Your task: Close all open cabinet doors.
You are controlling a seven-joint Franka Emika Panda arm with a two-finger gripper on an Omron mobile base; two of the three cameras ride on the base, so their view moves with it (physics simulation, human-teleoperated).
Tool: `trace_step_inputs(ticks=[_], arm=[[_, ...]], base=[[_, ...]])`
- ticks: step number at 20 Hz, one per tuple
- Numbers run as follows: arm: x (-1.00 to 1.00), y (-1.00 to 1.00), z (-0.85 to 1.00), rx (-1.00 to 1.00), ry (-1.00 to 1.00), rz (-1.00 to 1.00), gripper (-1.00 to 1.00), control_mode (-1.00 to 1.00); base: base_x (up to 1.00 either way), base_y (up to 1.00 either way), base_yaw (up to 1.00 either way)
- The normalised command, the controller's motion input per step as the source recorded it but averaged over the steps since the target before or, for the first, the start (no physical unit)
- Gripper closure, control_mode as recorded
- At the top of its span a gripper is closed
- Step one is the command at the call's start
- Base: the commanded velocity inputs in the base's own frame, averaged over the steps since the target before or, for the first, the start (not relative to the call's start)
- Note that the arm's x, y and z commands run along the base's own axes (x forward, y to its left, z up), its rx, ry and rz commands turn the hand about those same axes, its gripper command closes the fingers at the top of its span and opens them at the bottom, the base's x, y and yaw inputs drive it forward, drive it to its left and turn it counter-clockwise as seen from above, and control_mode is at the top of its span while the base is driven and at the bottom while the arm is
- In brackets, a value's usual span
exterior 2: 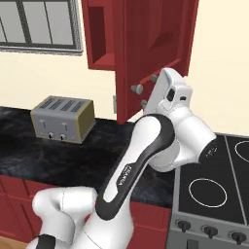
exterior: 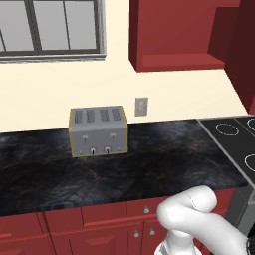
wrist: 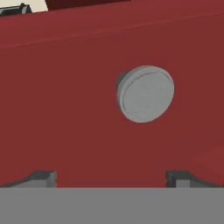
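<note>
Gripper (wrist: 111, 177) facing the knob (wrist: 145, 93) of an open cabinet door (wrist: 65, 109).

In your right base view the door (exterior 2: 155, 53) stands swung out from the wall cabinet (exterior 2: 99, 34), its long axis vertical, its knobbed lower corner by the white hand. In the hand view its dark-red face spans the frame, the round silver knob ahead and slightly right of centre between the two fingertips (wrist: 43, 177), which stand wide apart and hold nothing. You can read "FRANKA" along the dark band of the arm (exterior 2: 127, 172). A toaster (exterior: 97, 130) sits on the black counter (exterior: 50, 174) below the window (exterior: 50, 27), a wall outlet (exterior: 141, 106) just beside it, the stove (exterior 2: 214, 194) at the counter's right.
</note>
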Motion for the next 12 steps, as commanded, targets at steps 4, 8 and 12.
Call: trace_step_inputs(ticks=[4, 8, 12], arm=[[0.31, 0.93, 0.0, -0.01, 0.0, 0.0, -1.0, -1.0], [0.48, 0.99, 0.0, -0.04, 0.0, 0.0, -1.0, -1.0], [0.64, 0.99, 0.0, -0.06, 0.01, 0.0, -1.0, -1.0]], base=[[0.0, 0.0, 0.0], [0.0, 0.0, 0.0], [0.0, 0.0, 0.0]])
